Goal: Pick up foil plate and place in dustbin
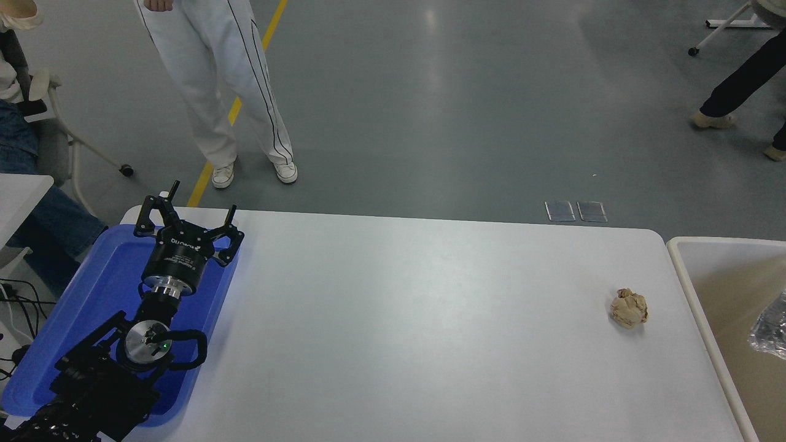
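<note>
A shiny crinkled piece of the foil plate (770, 328) shows at the picture's right edge, inside the dustbin (688, 276), a large bin with a cream rim and tan inside beside the table's right end. Most of the plate is cut off by the frame. No gripper touches it that I can see. My left gripper (199, 205) is parked over the blue tray at the lower left, its fingers spread open and holding nothing. The right arm is out of view.
A blue plastic tray (98, 288) lies under the left arm. A small crumpled tan paper ball (629, 308) sits on the white table (399, 319) near the bin. One person in white trousers stands beyond the far edge; another walks at top right.
</note>
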Robot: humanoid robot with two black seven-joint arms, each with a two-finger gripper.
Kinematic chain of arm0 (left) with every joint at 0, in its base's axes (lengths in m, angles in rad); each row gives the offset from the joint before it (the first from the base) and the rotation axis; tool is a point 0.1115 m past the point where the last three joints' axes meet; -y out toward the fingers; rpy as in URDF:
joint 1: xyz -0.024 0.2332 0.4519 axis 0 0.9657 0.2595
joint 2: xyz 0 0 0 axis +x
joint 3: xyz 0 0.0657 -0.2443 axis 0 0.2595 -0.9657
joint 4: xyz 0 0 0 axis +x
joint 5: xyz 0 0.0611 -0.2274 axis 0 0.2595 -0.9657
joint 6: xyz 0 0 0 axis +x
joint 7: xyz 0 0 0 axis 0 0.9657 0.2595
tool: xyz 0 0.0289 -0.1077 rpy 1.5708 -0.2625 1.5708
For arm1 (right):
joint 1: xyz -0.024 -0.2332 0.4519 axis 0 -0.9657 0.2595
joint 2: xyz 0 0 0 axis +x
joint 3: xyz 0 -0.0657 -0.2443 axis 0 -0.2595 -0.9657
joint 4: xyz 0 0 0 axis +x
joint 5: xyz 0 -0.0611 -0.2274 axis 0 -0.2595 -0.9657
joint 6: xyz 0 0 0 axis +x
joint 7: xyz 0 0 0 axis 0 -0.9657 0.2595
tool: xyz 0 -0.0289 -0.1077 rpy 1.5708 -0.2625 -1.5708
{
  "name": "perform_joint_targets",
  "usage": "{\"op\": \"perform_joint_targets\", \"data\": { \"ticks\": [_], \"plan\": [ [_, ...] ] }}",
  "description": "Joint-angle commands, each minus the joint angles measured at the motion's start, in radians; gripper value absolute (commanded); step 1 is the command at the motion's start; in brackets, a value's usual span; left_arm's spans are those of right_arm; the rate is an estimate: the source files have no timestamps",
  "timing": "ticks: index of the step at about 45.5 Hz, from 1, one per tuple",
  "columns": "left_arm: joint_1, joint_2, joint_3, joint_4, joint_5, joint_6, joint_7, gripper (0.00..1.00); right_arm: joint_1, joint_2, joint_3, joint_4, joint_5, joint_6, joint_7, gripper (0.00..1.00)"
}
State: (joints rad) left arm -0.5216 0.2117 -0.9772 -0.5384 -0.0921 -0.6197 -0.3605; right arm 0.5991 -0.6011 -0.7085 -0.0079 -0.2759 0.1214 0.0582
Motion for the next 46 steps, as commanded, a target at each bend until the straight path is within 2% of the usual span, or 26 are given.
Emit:
{"op": "perform_joint_targets", "data": {
  "ticks": [1, 18, 31, 40, 46],
  "plan": [
    [0.000, 0.000, 0.000, 0.000, 0.000, 0.000, 0.000, 1.00, -0.011, 0.006, 0.018, 0.014, 0.015, -0.111, 0.002, 0.99],
    [0.000, 0.000, 0.000, 0.000, 0.000, 0.000, 0.000, 1.00, 0.002, -0.014, 0.103, 0.117, 0.015, -0.115, 0.002, 1.00],
    [0.000, 0.000, 0.000, 0.000, 0.000, 0.000, 0.000, 1.00, 0.226, -0.239, 0.090, 0.525, -0.006, -0.114, 0.002, 1.00],
    [0.000, 0.000, 0.000, 0.000, 0.000, 0.000, 0.000, 1.00, 0.274, -0.270, 0.032, 0.624, -0.112, -0.100, 0.002, 1.00],
    [0.000, 0.000, 0.000, 0.000, 0.000, 0.000, 0.000, 1.00, 0.435, -0.295, -0.152, 0.762, -0.118, -0.101, 0.002, 1.00]
  ]
}}
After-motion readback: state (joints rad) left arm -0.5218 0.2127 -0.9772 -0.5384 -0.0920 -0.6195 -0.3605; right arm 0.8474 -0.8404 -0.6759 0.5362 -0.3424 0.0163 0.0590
